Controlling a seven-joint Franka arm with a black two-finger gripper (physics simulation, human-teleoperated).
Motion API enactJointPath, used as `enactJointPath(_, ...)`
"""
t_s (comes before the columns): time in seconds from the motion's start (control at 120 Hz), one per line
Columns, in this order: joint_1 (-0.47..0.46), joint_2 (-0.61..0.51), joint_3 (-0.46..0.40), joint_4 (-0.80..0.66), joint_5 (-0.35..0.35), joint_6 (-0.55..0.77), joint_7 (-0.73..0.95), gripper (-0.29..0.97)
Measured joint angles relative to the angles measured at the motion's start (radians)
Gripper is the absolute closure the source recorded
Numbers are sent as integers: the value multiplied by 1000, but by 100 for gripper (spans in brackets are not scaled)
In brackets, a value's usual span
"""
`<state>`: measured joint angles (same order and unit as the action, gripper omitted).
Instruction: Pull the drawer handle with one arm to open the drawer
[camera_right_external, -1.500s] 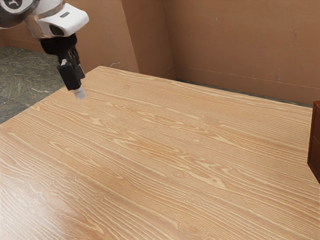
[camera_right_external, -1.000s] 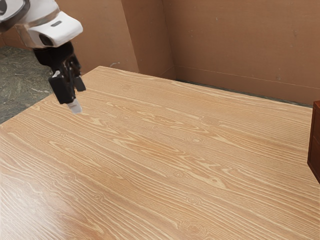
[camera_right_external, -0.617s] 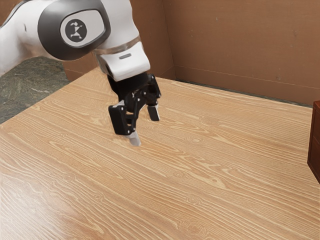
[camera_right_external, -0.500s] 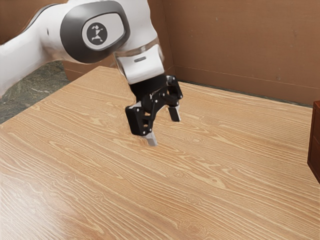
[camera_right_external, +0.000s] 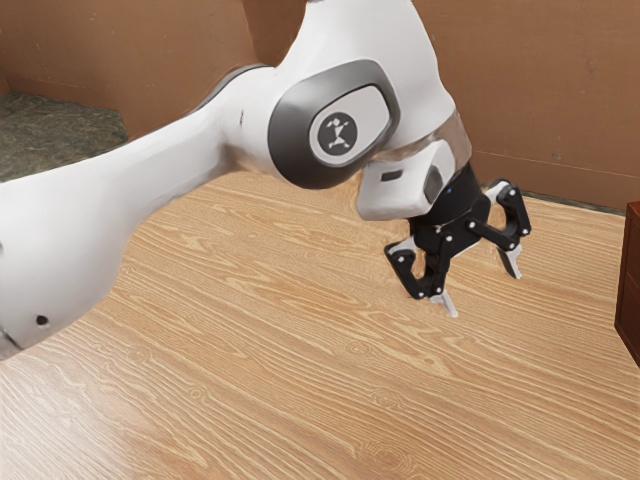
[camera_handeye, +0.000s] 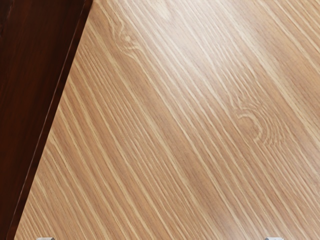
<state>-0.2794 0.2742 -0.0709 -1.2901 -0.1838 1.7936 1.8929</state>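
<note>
Gripper (camera_right_external: 480, 285) fingers spread apart, empty, over the table (camera_right_external: 300, 340), short of the drawer unit (camera_right_external: 630, 290). Dark panel (camera_handeye: 30, 100) near my hand is probably its front. Risk: wrong height or yaw, fingers ram the face, miss the handle.

Side camera, close wrist camera; shared table (camera_right_external: 250, 380)

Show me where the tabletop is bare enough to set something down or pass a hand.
The table is bare wood along the whole near side, in front of the arm. Another bare strip lies between the open gripper and the dark cabinet at the exterior view's right. Tightest spot: under the arm and gripper.
</note>
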Motion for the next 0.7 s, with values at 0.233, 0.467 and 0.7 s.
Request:
enactJointPath(0.233,1,64,-48,32,-11,165,169,41)
enactJointPath(0.467,-6,132,-101,82,-24,259,283,46)
enactJointPath(0.7,-18,200,-123,127,-34,303,361,47)
